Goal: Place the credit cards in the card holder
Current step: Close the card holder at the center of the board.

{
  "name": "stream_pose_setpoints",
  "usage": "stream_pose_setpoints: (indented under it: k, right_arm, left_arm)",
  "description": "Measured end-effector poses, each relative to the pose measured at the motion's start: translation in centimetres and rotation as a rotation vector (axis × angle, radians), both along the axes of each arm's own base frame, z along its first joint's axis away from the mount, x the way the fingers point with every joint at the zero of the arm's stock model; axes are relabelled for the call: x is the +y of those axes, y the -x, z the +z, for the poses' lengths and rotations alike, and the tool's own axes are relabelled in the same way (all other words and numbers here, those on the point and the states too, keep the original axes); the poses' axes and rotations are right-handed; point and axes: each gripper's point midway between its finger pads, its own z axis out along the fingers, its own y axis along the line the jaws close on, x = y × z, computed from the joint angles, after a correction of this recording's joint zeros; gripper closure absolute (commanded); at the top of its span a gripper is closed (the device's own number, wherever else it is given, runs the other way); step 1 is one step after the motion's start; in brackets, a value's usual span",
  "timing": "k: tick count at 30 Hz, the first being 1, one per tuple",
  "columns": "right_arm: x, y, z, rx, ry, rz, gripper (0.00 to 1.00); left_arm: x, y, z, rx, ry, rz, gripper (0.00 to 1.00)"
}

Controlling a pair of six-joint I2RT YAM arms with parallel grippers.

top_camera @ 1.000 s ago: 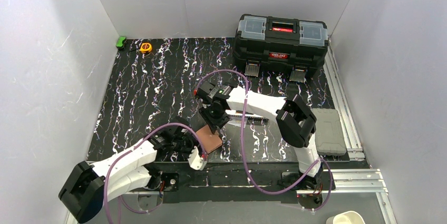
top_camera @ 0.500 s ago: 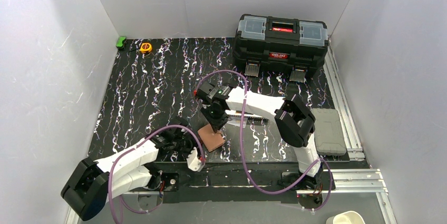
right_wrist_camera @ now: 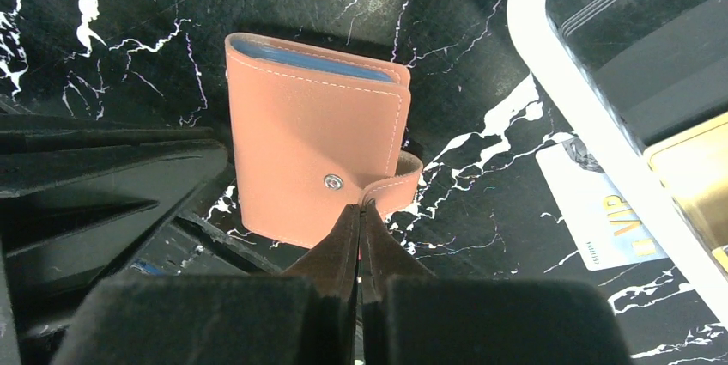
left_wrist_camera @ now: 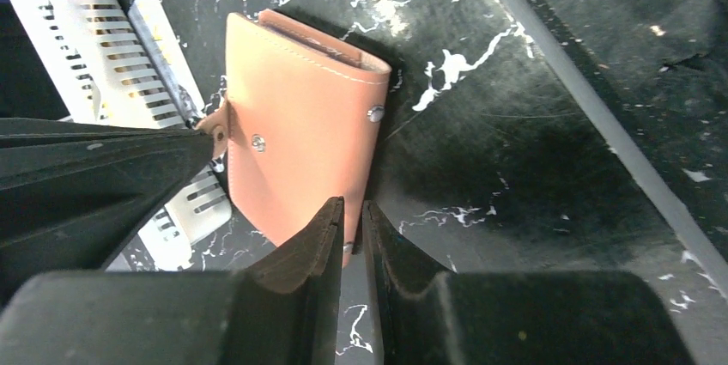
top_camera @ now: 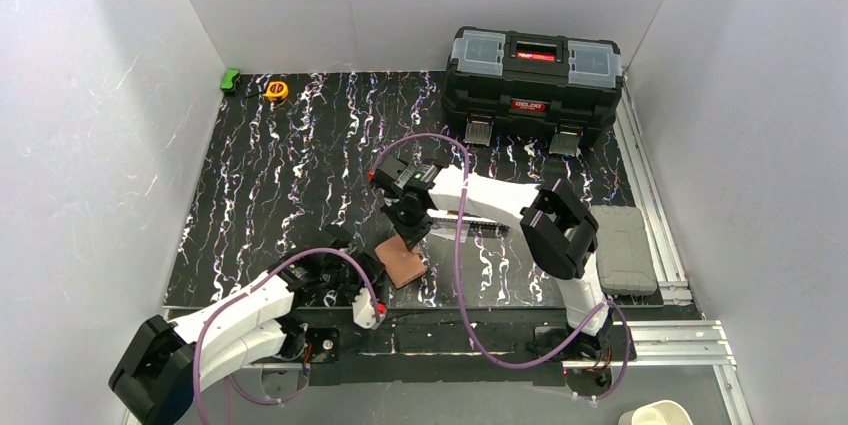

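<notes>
pinching holder (right_wrist_camera: 309, 133) tab with right gripper (right_wrist_camera: 360, 209), probably to pull the flap open for cards (right_wrist_camera: 601, 219); left gripper (left_wrist_camera: 350, 210) at holder's near edge, nearly closed, probably bracing, hold unclear.

Looks like robot lab test cell to me, not home or shop. You've got plain white panel walls (top_camera: 100, 95) boxing in three sides, black marbled tabletop (top_camera: 290, 175), aluminium extrusion rails (top_camera: 640, 170) along right and near edge. Two arms bolted at front, purple cables (top_camera: 462, 275) looping loose. Black toolbox (top_camera: 533, 73) at back, yellow tape measure (top_camera: 276, 90) in far corner. Pure bench-rig vibe.
</notes>
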Motion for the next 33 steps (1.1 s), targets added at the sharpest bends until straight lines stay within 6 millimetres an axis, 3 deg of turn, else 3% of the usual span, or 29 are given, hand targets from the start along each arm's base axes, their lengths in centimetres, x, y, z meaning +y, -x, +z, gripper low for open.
stream_pose_setpoints:
  k: [10, 16, 33]
  right_arm:
    - [0.6, 0.3, 0.0, 0.020, -0.030, 0.010, 0.99]
    - [0.8, 0.8, -1.5, 0.066, -0.015, 0.019, 0.99]
    - [0.8, 0.7, -1.5, 0.056, -0.010, 0.021, 0.99]
  left_arm:
    - [-0.9, -0.7, -0.2, -0.007, 0.021, -0.013, 0.85]
    - [-1.2, -0.8, -0.6, -0.006, 0.018, -0.029, 0.84]
    - [-1.0, -0.4, -0.6, -0.011, 0.006, -0.056, 0.87]
